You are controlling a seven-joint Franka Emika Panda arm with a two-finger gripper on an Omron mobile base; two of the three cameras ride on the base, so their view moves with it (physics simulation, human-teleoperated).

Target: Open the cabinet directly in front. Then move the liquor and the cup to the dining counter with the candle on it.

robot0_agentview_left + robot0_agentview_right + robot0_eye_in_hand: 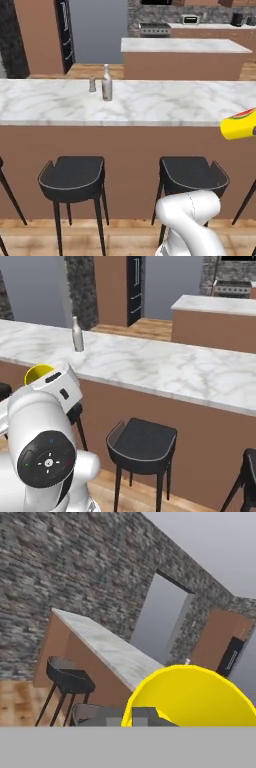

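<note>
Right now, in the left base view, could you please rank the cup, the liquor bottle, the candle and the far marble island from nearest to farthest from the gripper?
1. The cup, gripped at the right edge, lying sideways.
2. The liquor bottle, upright on the dining counter, to the left.
3. The candle, just left of the bottle and slightly farther back.
4. The marble island, behind the counter.
</note>
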